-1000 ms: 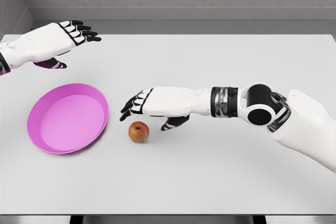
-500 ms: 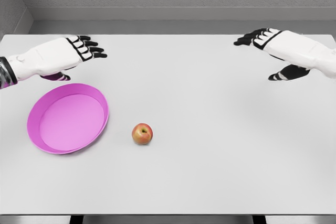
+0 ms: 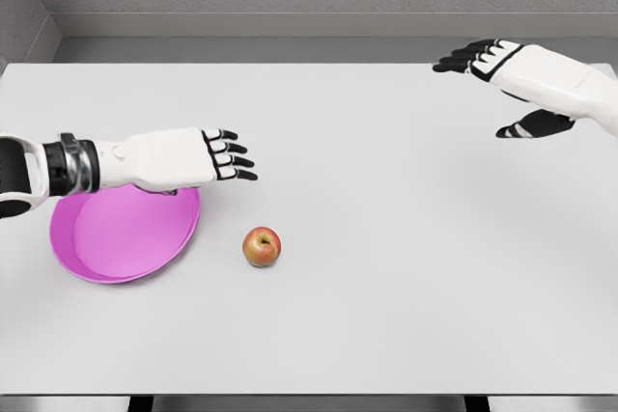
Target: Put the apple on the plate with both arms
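A red-yellow apple [image 3: 261, 246] sits upright on the white table, just right of the pink plate [image 3: 111, 243]. My left hand [image 3: 217, 157] hovers over the plate's far right rim, fingers spread and holding nothing, up and to the left of the apple. My right hand [image 3: 497, 69] hangs far off at the back right of the table, open and empty. The left forearm hides the plate's far rim.
The white table [image 3: 386, 267] has a grey wall behind its far edge and a dark front edge at the bottom.
My left hand swept from the back left toward the apple and now hovers over the plate's far rim. The right hand, withdrawn from the apple earlier, stays at the back right. The apple rests slightly right.
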Motion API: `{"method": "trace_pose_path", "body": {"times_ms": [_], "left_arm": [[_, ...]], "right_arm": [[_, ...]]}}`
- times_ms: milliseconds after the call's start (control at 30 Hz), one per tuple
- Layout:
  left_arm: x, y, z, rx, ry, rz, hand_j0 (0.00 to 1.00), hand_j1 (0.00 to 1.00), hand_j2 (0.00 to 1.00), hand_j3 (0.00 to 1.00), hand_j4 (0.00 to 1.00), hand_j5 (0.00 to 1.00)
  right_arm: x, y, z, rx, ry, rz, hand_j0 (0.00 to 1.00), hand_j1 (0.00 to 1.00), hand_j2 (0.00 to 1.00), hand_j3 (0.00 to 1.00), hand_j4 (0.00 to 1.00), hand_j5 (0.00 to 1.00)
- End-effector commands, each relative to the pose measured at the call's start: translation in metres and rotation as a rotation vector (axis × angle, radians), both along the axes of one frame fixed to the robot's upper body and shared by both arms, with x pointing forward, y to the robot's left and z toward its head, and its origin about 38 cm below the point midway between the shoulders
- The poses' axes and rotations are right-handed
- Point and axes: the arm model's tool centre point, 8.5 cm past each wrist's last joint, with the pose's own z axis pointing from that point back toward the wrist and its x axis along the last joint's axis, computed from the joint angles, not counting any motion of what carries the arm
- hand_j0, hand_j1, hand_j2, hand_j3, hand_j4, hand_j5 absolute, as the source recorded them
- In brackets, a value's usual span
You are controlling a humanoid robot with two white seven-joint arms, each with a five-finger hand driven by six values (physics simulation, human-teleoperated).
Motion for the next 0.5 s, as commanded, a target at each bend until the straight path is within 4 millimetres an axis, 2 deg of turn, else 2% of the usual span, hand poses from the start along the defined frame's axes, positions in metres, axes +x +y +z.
{"method": "trace_pose_path", "body": {"times_ms": [0, 100, 333, 467], "left_arm": [[-0.008, -0.009, -0.018, 0.061, 0.056, -0.023, 1.00, 1.00, 1.00, 1.00, 1.00, 1.00], [-0.010, -0.025, -0.023, 0.079, 0.071, -0.069, 1.00, 1.00, 1.00, 1.00, 1.00, 1.00], [-0.014, -0.050, -0.028, 0.030, 0.091, -0.117, 1.00, 1.00, 1.00, 1.00, 1.00, 1.00], [-0.016, -0.051, -0.028, 0.020, 0.098, -0.121, 1.00, 1.00, 1.00, 1.00, 1.00, 1.00]], "right_arm": [[0.000, 0.002, 0.000, 0.006, 0.002, 0.007, 1.00, 1.00, 1.00, 1.00, 1.00, 1.00], [-0.002, 0.000, 0.002, 0.004, -0.007, 0.012, 1.00, 1.00, 1.00, 1.00, 1.00, 1.00], [-0.004, 0.000, 0.000, 0.000, -0.002, 0.010, 1.00, 1.00, 1.00, 1.00, 1.00, 1.00], [-0.004, 0.000, -0.001, -0.001, 0.002, 0.011, 1.00, 1.00, 1.00, 1.00, 1.00, 1.00]]}}
